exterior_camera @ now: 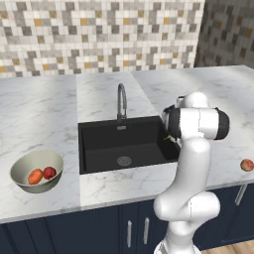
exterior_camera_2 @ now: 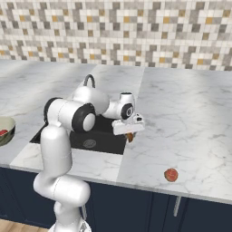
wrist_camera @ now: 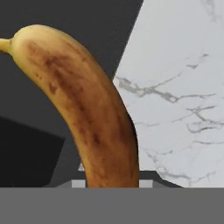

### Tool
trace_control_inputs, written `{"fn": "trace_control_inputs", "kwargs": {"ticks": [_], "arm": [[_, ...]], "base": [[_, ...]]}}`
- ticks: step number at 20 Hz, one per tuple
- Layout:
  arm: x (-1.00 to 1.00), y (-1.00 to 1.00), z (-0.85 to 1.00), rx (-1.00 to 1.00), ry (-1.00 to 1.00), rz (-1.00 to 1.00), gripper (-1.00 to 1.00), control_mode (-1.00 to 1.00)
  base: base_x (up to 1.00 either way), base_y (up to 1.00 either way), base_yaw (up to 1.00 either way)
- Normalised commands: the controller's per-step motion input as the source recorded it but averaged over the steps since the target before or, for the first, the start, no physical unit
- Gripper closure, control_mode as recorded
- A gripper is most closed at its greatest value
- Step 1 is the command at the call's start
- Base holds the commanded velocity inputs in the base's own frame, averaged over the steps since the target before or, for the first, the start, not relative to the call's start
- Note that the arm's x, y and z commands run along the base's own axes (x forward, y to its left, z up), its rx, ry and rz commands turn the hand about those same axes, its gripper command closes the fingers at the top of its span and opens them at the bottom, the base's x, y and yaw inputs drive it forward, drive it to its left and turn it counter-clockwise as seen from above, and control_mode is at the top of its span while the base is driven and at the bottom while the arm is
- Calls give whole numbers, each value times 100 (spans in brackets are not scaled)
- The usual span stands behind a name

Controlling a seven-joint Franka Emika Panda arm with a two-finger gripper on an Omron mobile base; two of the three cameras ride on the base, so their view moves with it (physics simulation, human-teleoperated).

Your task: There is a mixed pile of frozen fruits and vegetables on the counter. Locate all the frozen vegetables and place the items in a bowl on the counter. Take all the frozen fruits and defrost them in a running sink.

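My gripper [exterior_camera_2: 129, 132] is shut on the banana [wrist_camera: 87, 113], a curved yellow-orange piece with brown marks, and holds it over the right edge of the black sink [exterior_camera: 124, 144]. The banana's lower end [exterior_camera_2: 130, 138] pokes out below the hand, above the line where the basin meets the counter [wrist_camera: 179, 87]. The beige-grey bowl [exterior_camera: 20, 166] sits on the counter left of the sink, with the orange carrot piece [exterior_camera: 35, 176] and the glossy red tomato [exterior_camera: 49, 172] inside. The reddish-peach apple [exterior_camera_2: 171, 175] lies alone on the counter to the right, near the front edge.
A tall curved grey faucet [exterior_camera: 121, 101] stands behind the basin, and a round metal drain [exterior_camera: 124, 160] sits in its floor. I cannot tell if water runs. A mosaic tile wall backs the counter. My arm's upper links [exterior_camera: 198, 124] hang over the sink's right side.
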Motion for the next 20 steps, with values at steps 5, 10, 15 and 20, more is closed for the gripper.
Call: {"fn": "trace_control_inputs", "kwargs": {"ticks": [5,10,15,20], "arm": [[25,45,-15,1,5,7,100,-100],[23,48,-22,0,2,6,100,-100],[27,49,-16,0,2,5,100,-100],[28,52,-23,0,3,3,100,-100]], "base": [[0,0,0],[0,0,0],[0,0,0],[0,0,0]]}}
